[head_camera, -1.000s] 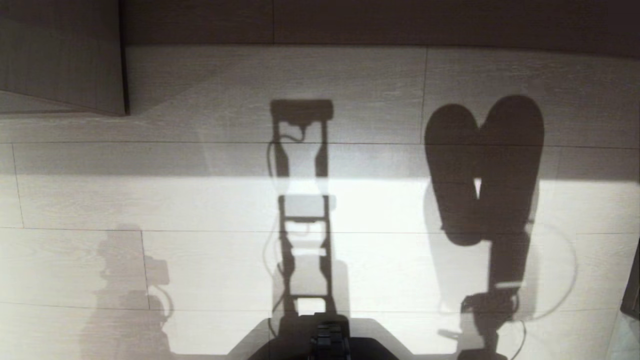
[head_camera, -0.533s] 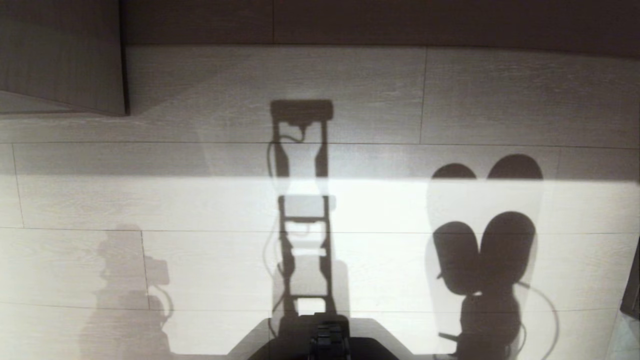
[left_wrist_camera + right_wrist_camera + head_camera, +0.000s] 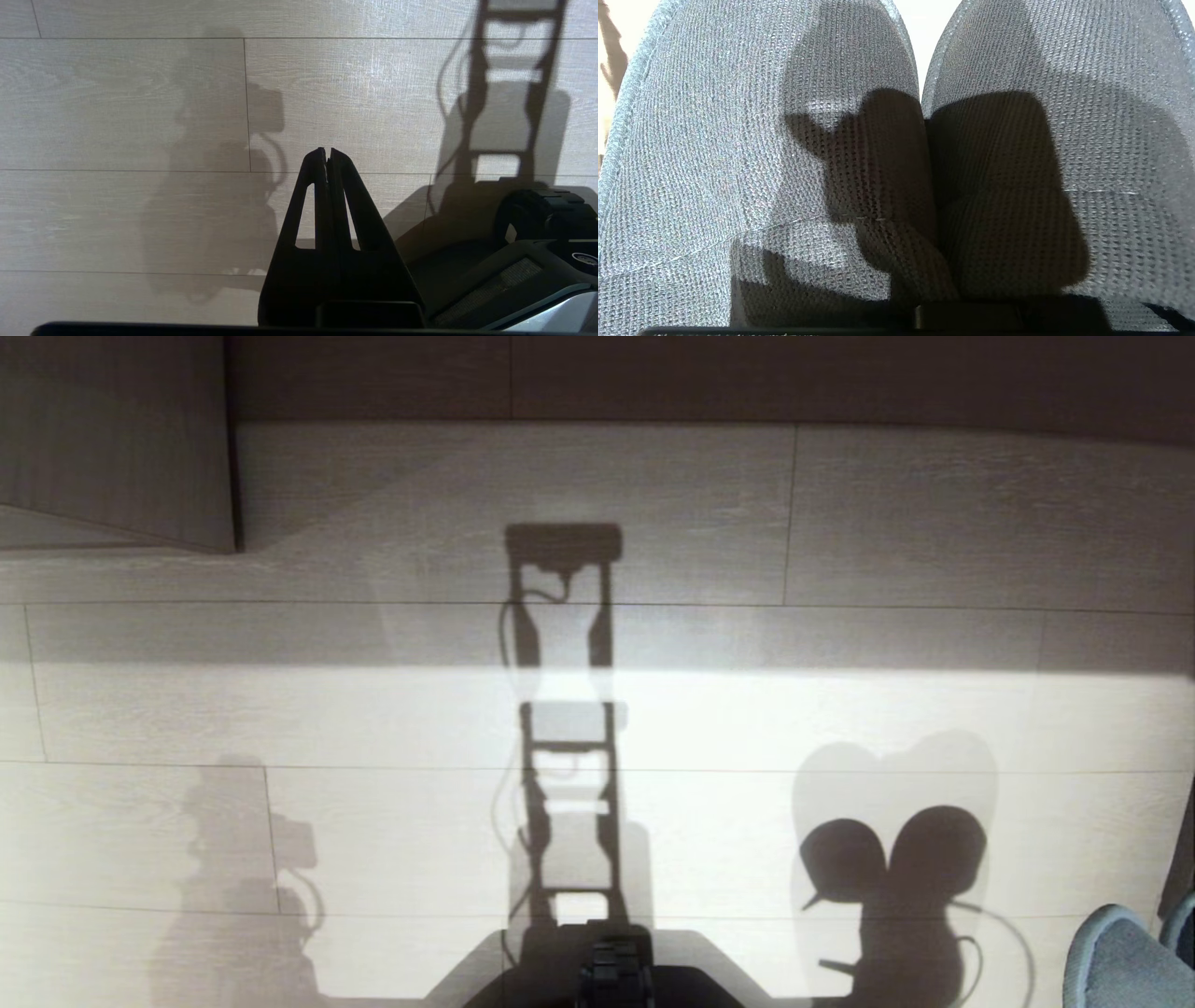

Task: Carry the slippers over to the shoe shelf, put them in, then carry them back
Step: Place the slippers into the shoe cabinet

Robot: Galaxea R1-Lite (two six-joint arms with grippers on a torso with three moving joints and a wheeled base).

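The grey-blue knit slippers [image 3: 738, 154] fill the right wrist view side by side, toes pointing away, pressed together in the middle. My right gripper is shut on the slippers; its fingers are hidden in the cloth. In the head view only the slippers' rounded toes [image 3: 1116, 961] show at the bottom right corner, above the floor, with their double-lobed shadow [image 3: 892, 863] beside them. My left gripper [image 3: 327, 151] hangs shut and empty over the pale floor. I cannot tell whether the taupe wood furniture at the far edge is the shoe shelf.
A taupe wood panel [image 3: 117, 439] juts out at the far left, and a dark wood band [image 3: 709, 378] runs along the far edge. Pale plank floor [image 3: 373, 709] lies between. My own base [image 3: 607, 971] shows at the bottom centre.
The slippers' shadow has slid across the floor toward my base and shrunk. The slippers' toes have come into the head view at the bottom right. The left arm has stayed still.
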